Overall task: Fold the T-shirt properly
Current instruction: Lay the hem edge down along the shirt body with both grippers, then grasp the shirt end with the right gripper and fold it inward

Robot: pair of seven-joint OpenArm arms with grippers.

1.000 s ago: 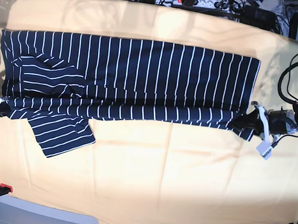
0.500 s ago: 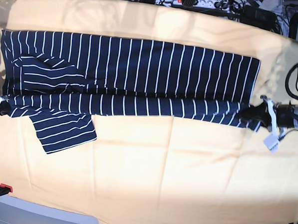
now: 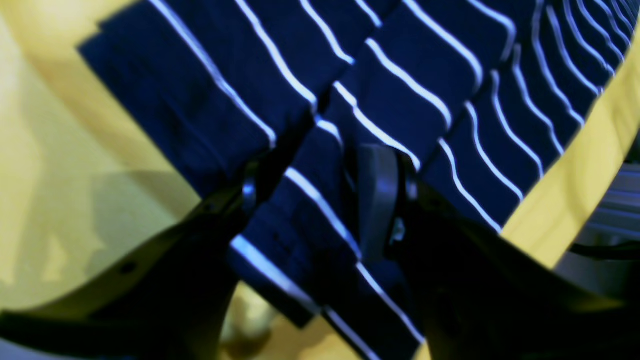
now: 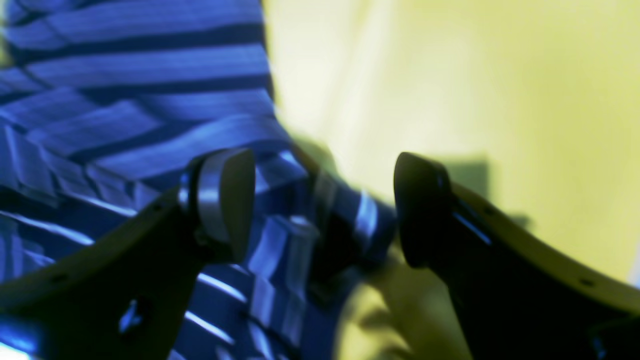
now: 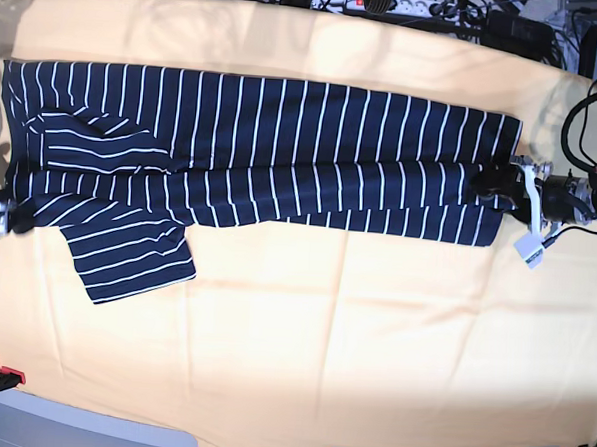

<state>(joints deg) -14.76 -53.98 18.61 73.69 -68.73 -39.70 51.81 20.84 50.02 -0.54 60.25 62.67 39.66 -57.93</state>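
The T-shirt point(image 5: 283, 143), dark navy with thin white stripes, lies stretched across the table, its near long edge folded back over the body. One sleeve point(image 5: 126, 260) sticks out toward the front left; another fold of sleeve point(image 5: 92, 143) rests on top at the left. My left gripper point(image 5: 496, 184) sits at the shirt's right end. In the left wrist view the left gripper point(image 3: 315, 200) has its jaws apart, with a fold of the T-shirt point(image 3: 400, 75) lying between them. My right gripper point(image 5: 3, 218) is at the left end. The right gripper point(image 4: 322, 205) stands wide open over crumpled T-shirt point(image 4: 125, 100) cloth.
A yellow-orange cover point(image 5: 323, 335) spreads over the whole table. A power strip and cables point(image 5: 390, 3) run along the back edge. More cables point(image 5: 584, 128) loop at the right, by the left arm. A red clamp point(image 5: 5, 373) sits at the front left corner.
My left gripper carried the right end of the shirt's folded near edge toward the back. Both grippers' jaws, shut on the cloth before, now stand apart.
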